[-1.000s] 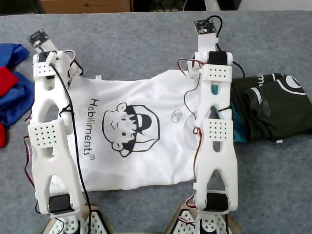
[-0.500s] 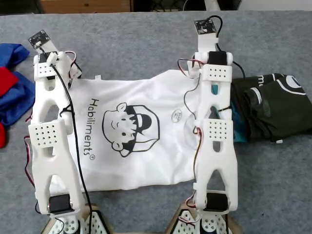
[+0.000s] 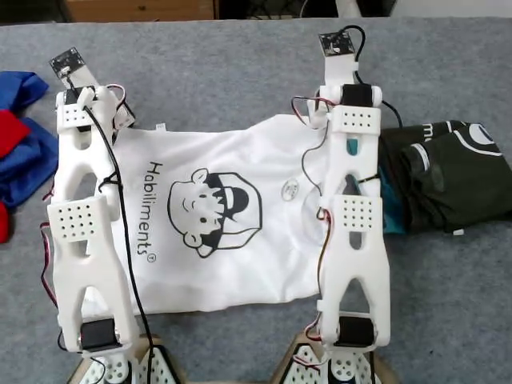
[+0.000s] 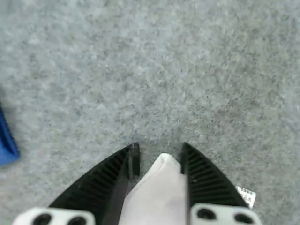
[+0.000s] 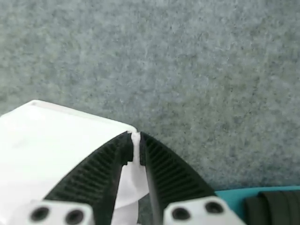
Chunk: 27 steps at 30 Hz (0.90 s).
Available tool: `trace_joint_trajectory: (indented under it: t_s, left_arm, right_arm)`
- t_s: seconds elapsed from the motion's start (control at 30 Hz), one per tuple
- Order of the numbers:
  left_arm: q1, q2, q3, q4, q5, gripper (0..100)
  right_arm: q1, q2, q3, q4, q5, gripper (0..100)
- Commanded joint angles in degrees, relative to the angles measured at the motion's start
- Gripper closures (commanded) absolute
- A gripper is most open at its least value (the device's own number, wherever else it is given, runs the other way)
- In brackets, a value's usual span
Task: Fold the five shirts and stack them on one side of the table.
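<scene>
A white shirt [image 3: 264, 264] with a cartoon face print lies spread flat on the grey table [image 3: 216, 72], between the two arms. My left gripper [image 4: 159, 147] is at the shirt's far left corner, and a bunch of white shirt fabric [image 4: 157, 197] fills the gap between its black fingers [image 4: 115, 171]. At the far right corner my right gripper [image 5: 135, 136] is pinched shut on the white shirt's edge [image 5: 56, 136]. Both grippers sit low over the table. In the high view the wrists hide the fingertips.
A stack of folded dark shirts [image 3: 448, 172] lies right of the right arm, with teal fabric [image 3: 392, 216] under it. A loose pile of blue and red shirts [image 3: 20, 160] sits at the table's left edge. Bare grey table stretches beyond both grippers.
The left wrist has shifted very slightly. The shirt and the right arm have not moved.
</scene>
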Motion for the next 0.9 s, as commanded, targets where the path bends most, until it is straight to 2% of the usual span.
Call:
trace_joint_trajectory:
  t_s: [0.0,0.2,0.27,0.43,0.87]
  left_arm:
    - [0.7,-0.5,-3.8,3.1,-0.5,77]
    - [2.5,-0.4,-3.8,4.1,-6.6,77]
    - [2.2,-0.4,-4.0,4.1,-6.7,80]
    - [1.7,-0.4,-4.3,3.6,-6.7,93]
    - [1.9,-0.4,-4.3,2.1,-6.9,97]
  right_arm:
    - [-0.3,-0.9,-2.2,-0.1,0.5,98.7]
    - [-0.3,-0.9,-2.2,-0.1,0.5,98.7]
    - [-0.3,-0.9,-2.2,-0.1,0.5,98.7]
    - [-0.3,-0.9,-2.2,-0.1,0.5,98.7]
    - [-0.3,-0.9,-2.3,-0.1,0.5,98.7]
